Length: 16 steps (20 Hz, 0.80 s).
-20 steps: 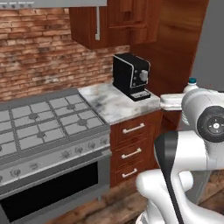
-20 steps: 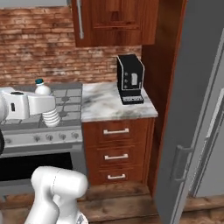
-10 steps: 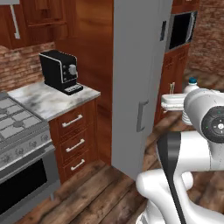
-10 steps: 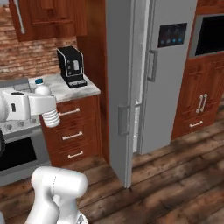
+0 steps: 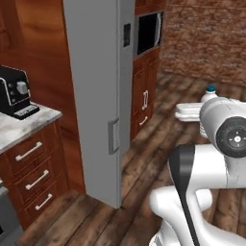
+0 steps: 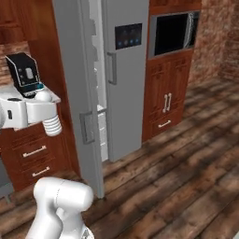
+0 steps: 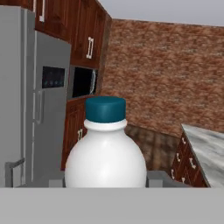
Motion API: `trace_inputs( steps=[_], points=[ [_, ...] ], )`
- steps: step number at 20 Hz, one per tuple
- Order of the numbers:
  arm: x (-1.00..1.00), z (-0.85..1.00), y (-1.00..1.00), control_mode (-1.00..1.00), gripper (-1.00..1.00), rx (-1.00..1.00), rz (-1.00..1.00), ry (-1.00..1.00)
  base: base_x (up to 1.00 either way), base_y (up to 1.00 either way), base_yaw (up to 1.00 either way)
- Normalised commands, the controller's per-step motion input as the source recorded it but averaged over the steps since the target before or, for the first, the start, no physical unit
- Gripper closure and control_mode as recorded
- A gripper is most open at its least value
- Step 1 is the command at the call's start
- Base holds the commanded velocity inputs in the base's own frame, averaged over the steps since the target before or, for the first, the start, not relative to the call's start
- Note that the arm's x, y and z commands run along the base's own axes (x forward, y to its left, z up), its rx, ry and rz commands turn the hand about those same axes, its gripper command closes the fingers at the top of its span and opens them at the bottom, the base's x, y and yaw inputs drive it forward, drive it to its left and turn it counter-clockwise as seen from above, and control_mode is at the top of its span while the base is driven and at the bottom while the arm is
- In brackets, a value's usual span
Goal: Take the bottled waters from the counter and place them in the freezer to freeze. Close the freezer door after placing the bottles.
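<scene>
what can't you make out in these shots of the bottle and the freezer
- Opaque white plastic water bottle with dark blue cap: lower half cut off by the hand view's bottom band, so the jaws' contact on it is hidden.
- Tall grey metallic freezer: its open door blocks most of the interior in the right base view.
- Black coffee machine: cropped by the left base view's edge.

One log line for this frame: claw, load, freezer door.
claw: shut on bottle | freezer door: open | coffee machine: on counter
</scene>
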Motion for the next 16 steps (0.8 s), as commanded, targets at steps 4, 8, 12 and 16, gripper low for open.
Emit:
trace_inputs(
  steps=[4,8,12,16],
  points=[
    [0.00,0.00,0.00,1.00,1.00,0.00,0.00,0.00,0.80,-0.84,0.00],
    [0.00,0.00,0.00,1.00,1.00,0.00,0.00,0.00,0.84,-0.76,0.01],
    [0.00,0.00,0.00,1.00,1.00,0.00,0.00,0.00,0.96,-0.51,0.00],
    [0.00,0.00,0.00,1.00,1.00,0.00,0.00,0.00,1.00,-0.22,-0.02]
  ],
)
